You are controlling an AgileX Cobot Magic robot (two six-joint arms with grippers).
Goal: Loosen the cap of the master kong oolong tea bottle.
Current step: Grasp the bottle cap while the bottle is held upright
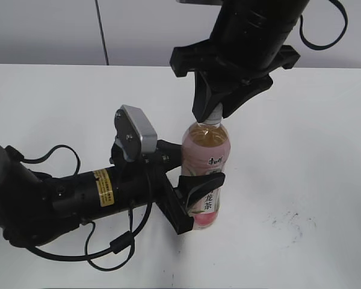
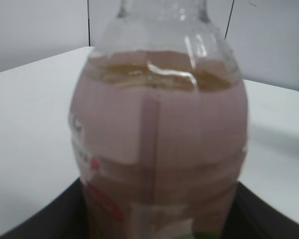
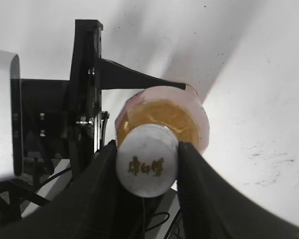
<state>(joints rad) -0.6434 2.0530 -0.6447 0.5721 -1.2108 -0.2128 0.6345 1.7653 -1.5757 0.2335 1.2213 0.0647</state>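
Right wrist view, cap (image 3: pixel 147 168) clamped inside right gripper (image 3: pixel 147 172)

table (image 1: pixel 60 102): white, scuffs at rt | wall (image 1: pixel 42 30): pale grey, dark vert seam

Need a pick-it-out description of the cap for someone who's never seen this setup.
On the white table stands one pink-labelled tea bottle, clamped low on its body by the left gripper. The cap sits on the bottle's neck, pinched by the right gripper: small, round, pale grey, with gold characters printed on top.
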